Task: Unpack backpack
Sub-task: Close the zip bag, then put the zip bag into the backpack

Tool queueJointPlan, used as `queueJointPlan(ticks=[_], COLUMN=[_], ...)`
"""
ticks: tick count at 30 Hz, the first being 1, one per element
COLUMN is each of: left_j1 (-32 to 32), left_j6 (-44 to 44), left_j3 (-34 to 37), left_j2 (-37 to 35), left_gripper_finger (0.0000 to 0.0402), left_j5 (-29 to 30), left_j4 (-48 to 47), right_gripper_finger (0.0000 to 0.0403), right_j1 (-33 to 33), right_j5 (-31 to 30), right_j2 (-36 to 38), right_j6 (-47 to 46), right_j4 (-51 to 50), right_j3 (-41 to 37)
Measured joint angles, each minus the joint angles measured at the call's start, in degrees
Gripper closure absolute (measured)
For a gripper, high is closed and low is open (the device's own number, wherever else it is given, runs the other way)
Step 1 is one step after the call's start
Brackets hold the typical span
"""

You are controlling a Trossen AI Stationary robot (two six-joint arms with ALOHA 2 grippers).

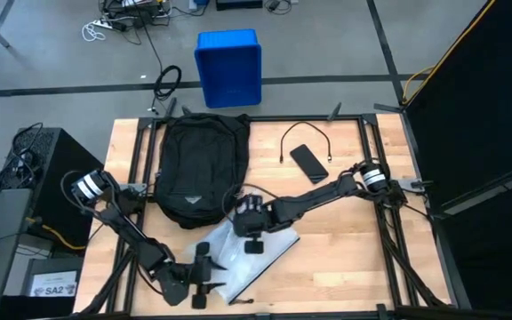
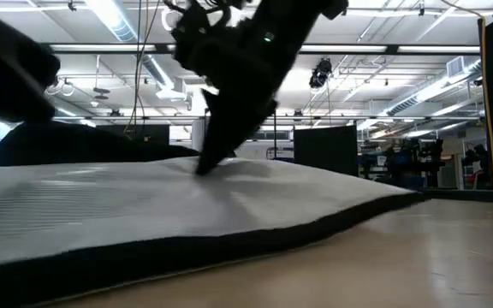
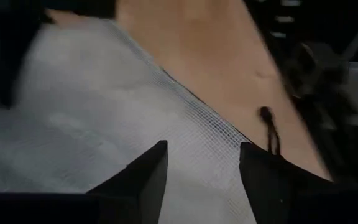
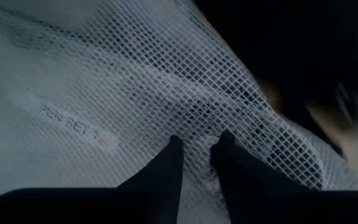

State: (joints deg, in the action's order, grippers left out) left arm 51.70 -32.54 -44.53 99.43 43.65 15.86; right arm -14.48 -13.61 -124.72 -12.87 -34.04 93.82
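Observation:
The black backpack (image 1: 201,169) lies flat on the wooden table, at its far left. Just near of it a white mesh pouch (image 1: 269,253) lies flat on the table, printed "PEN SET" (image 4: 73,121). My right gripper (image 1: 254,242) reaches from the right onto the pouch's far end, its fingers (image 4: 173,158) only narrowly apart. My left gripper (image 1: 201,271) stands open at the pouch's near left edge, with the mesh (image 3: 104,112) under its fingers. My right gripper sets its two fingertips (image 4: 225,149) on the pouch's mesh top face (image 4: 197,134), near its far end, slanting down from the table's right. In the low view the tip meets the pouch (image 2: 204,168), and the mesh wrinkles around it. The pouch lies flat. My left gripper: whether its open fingers touch the pouch, I cannot tell.
A black phone (image 1: 308,163) and a thin black cable (image 1: 305,135) lie at the far right of the table. A blue bin (image 1: 229,67) stands on the floor beyond the far edge. Bare wood (image 1: 345,258) shows to the right of the pouch.

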Motion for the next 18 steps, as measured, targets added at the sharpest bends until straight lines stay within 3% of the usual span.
queueJointPlan(ticks=[5,10,14,18], left_j1=[0.1,-0.4,-0.5,-1.2], left_j6=[2.6,2.4,1.4,-0.6], left_j3=[0.0,0.0,0.0,0.0], left_j2=[-1.3,-1.4,-1.6,-4.3], left_gripper_finger=[0.0240,0.0240,0.0241,0.0248], left_j5=[8.0,10.9,14.5,18.9], left_j4=[-5.1,-8.1,-11.2,-17.7], right_gripper_finger=[0.0364,0.0389,0.0401,0.0396], right_j1=[-1.6,-5.1,-7.2,-9.4], right_j5=[-0.9,0.8,0.5,-1.1], right_j2=[2.1,1.5,1.9,4.4], right_j6=[-7.3,-12.2,-17.3,-21.2], right_j4=[-16.1,-34.1,-41.3,-42.0], right_j3=[-0.2,-1.0,-0.7,-0.7])
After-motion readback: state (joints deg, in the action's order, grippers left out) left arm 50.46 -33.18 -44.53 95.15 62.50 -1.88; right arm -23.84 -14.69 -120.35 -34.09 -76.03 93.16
